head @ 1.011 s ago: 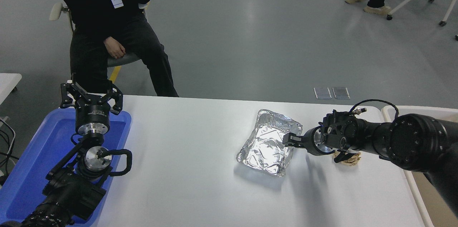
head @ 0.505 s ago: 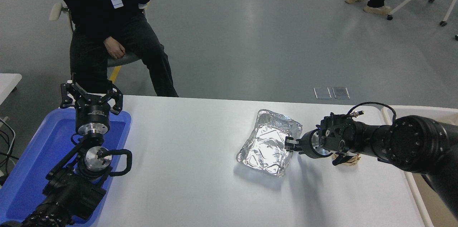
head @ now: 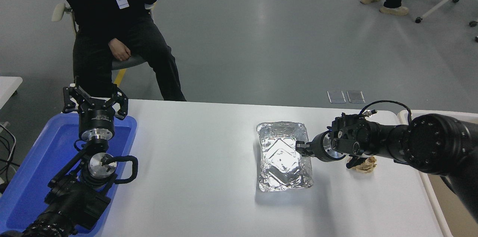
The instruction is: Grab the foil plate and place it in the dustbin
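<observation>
— What did the foil plate (head: 284, 156) look like, and where was it?

— It was a shiny silver tray of crinkled foil, rectangular with rounded corners and a raised, wrinkled rim. Its base was embossed with angled lines and caught a bright glare near the middle. It lay flat on the white table (head: 194, 162), right of centre, its long sides running away from the camera.

— And the right gripper (head: 301, 147)?

— It came in low from the right and met the plate's right rim about halfway along. The fingers were drawn close together at the foil edge — clenched on the rim, as far as the head view showed.

— The other arm?

— The left gripper (head: 95, 99) was parked at the lower left above the blue tray (head: 26, 177), its fingers spread wide and holding nothing.

— Anything else nearby?

— A small crumpled brown paper ball (head: 364, 164) sat on the table just under the right arm, apart from the plate. The dustbin (head: 429, 188) showed only as a cream rim at the table's right edge, well apart from the plate. A person in black (head: 112, 24) sat on the far side.
</observation>
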